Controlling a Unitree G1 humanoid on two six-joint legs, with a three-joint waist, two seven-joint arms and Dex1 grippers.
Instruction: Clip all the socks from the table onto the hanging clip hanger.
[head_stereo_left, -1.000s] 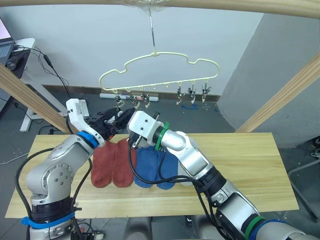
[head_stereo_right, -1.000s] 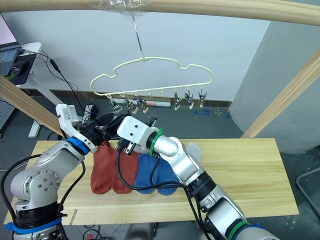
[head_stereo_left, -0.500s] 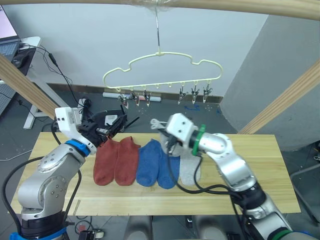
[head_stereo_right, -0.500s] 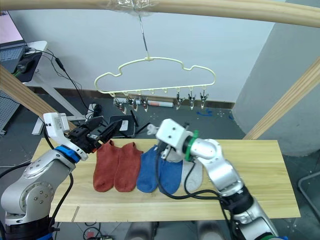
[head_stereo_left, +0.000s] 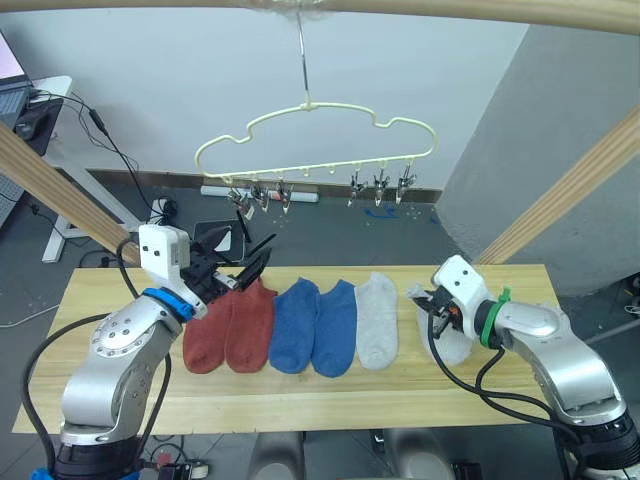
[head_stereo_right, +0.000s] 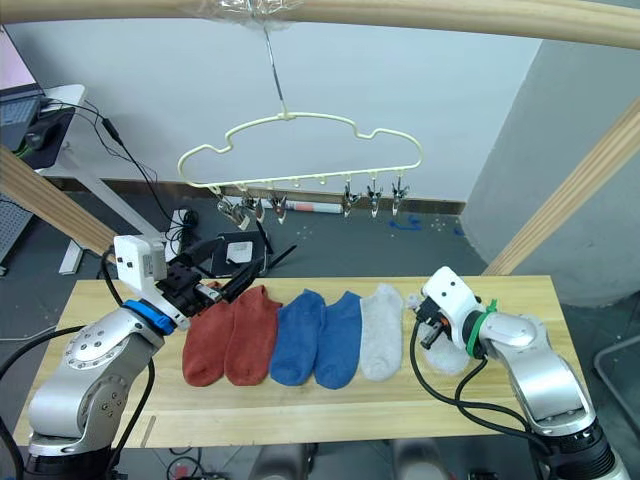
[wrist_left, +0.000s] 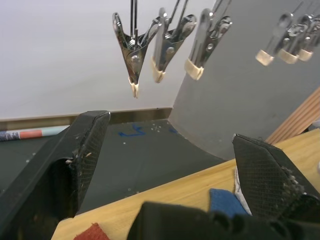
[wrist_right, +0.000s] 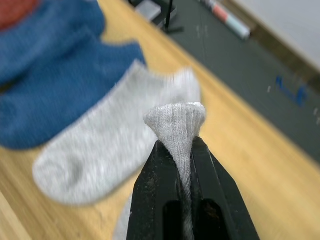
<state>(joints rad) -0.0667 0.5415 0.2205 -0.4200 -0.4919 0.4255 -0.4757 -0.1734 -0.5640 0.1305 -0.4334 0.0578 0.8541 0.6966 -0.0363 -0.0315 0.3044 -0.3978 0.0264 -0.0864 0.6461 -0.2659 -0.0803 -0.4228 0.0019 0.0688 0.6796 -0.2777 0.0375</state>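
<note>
Two rust-red socks (head_stereo_left: 228, 328), two blue socks (head_stereo_left: 315, 326) and a light grey sock (head_stereo_left: 378, 320) lie side by side on the table (head_stereo_left: 520, 385). My right gripper (head_stereo_left: 432, 306) is low over the table's right part, shut on the cuff of a second grey sock (wrist_right: 176, 120), whose foot trails on the wood (head_stereo_left: 450, 342). My left gripper (head_stereo_left: 250, 268) is open and empty above the red socks, pointing nearly level, lower than the left group of metal clips (wrist_left: 134, 55). The pale yellow clip hanger (head_stereo_left: 315, 140) hangs from the top pole with all its clips bare.
A thick wooden pole (head_stereo_left: 450, 12) crosses overhead, with slanted struts at the left (head_stereo_left: 55, 190) and right (head_stereo_left: 565, 190). A desk with cables (head_stereo_left: 40, 100) stands far left. A black object (head_stereo_left: 215, 235) lies on the floor behind the table.
My right arm has swung from over the red and blue socks to the table's right side, carrying one grey sock away from the row. The left gripper stays open near the red socks.
</note>
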